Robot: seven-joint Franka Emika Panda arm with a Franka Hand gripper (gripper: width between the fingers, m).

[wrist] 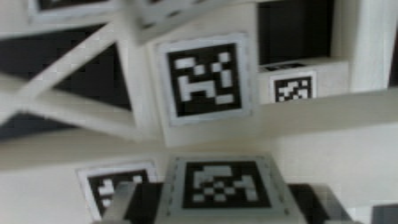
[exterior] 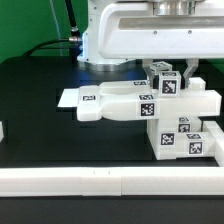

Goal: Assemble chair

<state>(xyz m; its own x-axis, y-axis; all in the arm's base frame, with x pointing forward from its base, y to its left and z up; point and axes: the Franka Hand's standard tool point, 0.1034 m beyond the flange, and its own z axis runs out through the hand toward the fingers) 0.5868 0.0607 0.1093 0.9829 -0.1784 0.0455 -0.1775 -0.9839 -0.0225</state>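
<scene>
White plastic throughout, set on a black table (exterior: 40, 100). At the exterior view's far left edge, small white block (exterior: 2, 131), partly cut off. Further right, white sheet (exterior: 72, 98) lying flat, one plain corner visible, rest hidden. Over it and to its right, chair (exterior: 150, 112): flat slab reaching toward the exterior view's left, blocky upright stack at the exterior view's right, tagged piece on top. Along the near edge, long white rail (exterior: 110, 180), seam near the middle.

Labels: black-and-white square tags only, on slab, stack faces and top piece. No readable words, no brand marks anywhere. Tag patterns too coarse to decode.

Arm: white body descending from the top of the exterior view, wrist directly above the chair's upper part, pointing down. Gripper (exterior: 166, 72) right at the top tagged piece. In the wrist view, gripper (wrist: 221, 205) pinched shut on a tagged chair part, dark fingers (wrist: 139, 203) pressed against its two sides. Beyond it, blurred white struts and more tags, largest one upright at centre.
</scene>
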